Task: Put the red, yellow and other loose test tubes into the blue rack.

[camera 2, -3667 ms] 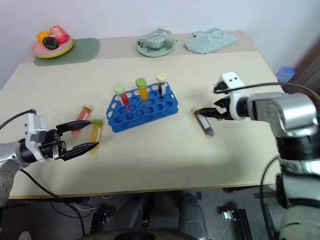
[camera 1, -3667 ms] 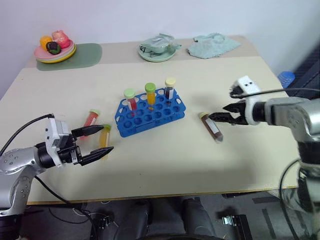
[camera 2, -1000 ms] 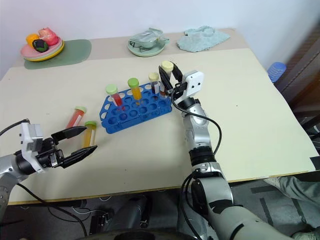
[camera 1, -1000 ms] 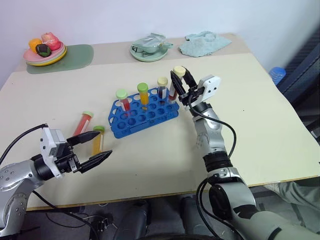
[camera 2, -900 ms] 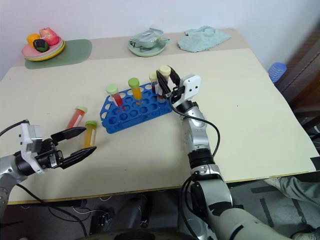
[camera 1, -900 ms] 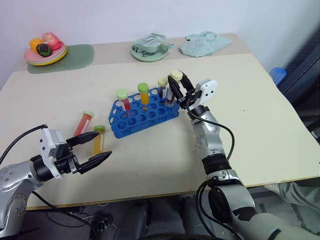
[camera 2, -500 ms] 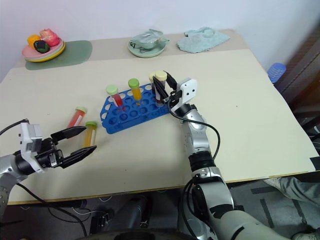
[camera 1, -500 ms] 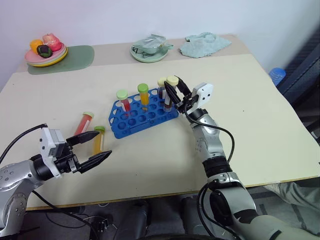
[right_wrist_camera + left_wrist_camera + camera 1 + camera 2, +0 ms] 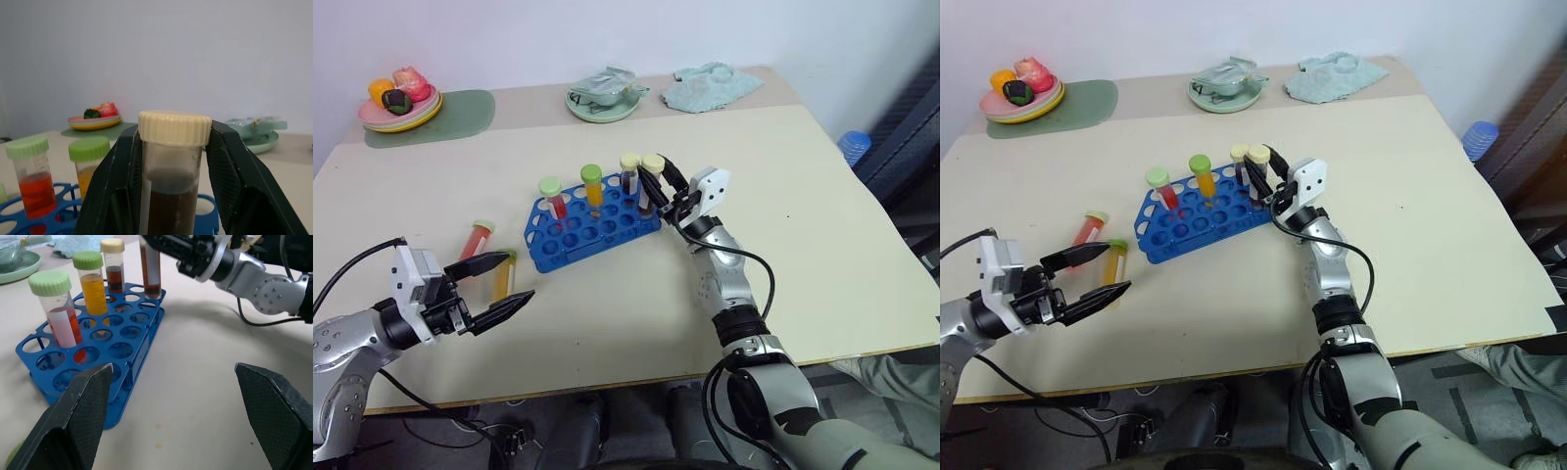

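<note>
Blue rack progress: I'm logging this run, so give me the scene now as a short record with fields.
rack: blue test tube rack, mid-table
tubes standing in rack: red, orange, dark
right gripper: shut on brown test tube with cream cap, upright over the rack's right end
left gripper: open, holding nothing
loose on table: red tube, yellow tube, left of rack

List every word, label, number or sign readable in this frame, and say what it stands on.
None can be read.
The red tube in the blue rack carries a white label, blank as far as the pictures show.
The brown tube in the right gripper shows a white strip, with no text legible.
</note>
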`<state>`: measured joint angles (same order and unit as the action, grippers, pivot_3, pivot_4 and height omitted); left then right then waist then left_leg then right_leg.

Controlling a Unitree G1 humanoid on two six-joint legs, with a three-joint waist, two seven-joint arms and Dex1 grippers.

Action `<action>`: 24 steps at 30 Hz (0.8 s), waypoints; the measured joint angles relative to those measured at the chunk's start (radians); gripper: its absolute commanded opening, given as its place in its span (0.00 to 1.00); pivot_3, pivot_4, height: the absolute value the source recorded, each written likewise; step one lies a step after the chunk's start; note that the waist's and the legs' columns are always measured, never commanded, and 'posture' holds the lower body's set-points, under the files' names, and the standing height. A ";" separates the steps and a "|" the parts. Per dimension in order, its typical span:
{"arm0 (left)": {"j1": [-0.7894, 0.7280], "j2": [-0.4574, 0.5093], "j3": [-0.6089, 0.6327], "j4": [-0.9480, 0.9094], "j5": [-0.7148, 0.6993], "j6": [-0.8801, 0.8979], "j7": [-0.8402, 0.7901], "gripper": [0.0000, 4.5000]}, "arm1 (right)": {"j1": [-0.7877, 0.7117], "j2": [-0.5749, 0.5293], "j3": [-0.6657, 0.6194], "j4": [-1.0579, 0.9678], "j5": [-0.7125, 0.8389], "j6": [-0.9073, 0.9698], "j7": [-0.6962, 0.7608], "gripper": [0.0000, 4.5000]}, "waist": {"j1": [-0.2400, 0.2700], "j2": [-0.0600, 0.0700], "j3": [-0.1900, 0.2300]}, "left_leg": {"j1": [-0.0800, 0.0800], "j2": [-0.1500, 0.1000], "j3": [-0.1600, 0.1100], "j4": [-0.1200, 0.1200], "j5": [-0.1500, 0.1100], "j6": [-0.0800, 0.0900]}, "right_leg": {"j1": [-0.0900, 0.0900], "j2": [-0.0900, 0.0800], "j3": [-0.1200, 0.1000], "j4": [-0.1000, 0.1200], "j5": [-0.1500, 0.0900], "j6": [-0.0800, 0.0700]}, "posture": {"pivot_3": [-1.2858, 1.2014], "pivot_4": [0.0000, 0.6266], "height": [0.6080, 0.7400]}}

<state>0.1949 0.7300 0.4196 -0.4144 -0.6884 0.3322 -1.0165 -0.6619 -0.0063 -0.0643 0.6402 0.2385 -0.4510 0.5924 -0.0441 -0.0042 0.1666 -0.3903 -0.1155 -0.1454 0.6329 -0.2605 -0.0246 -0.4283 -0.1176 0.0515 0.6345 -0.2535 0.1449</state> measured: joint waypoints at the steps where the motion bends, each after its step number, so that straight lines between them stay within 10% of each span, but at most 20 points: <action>1: -0.001 0.000 0.000 -0.001 0.000 0.005 0.002 0.92 | 0.000 0.001 0.002 0.011 -0.003 -0.013 -0.002 0.33 | 0.000 0.000 0.000 | 0.000 0.000 0.000 0.000 0.000 0.000 | 0.000 0.000 0.000 0.000 0.000 0.000 | 0.52 0.24 1.00; 8: -0.002 -0.001 0.000 -0.008 -0.006 0.019 0.029 0.92 | 0.005 -0.002 0.000 0.035 -0.007 -0.074 0.020 0.99 | -0.002 0.000 0.000 | 0.000 0.001 0.001 0.000 0.000 0.000 | -0.001 0.001 0.000 0.000 0.000 0.000 | 0.52 0.24 1.00; 24: -0.003 -0.082 0.062 -0.202 0.011 0.279 0.583 0.92 | 0.240 -0.383 0.055 -0.494 0.056 0.319 0.204 0.99 | 0.007 -0.001 0.000 | 0.000 0.001 0.002 0.000 -0.002 0.004 | 0.000 0.001 0.000 -0.001 0.001 -0.001 | 0.52 0.24 1.00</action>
<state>0.1923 0.6483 0.4813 -0.6162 -0.6769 0.6111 -0.4339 -0.4218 -0.3894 -0.0096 0.1457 0.2946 -0.1325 0.7960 -0.0369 -0.0049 0.1663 -0.3901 -0.1141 -0.1432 0.6326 -0.2629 -0.0204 -0.4286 -0.1171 0.0519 0.6337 -0.2529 0.1442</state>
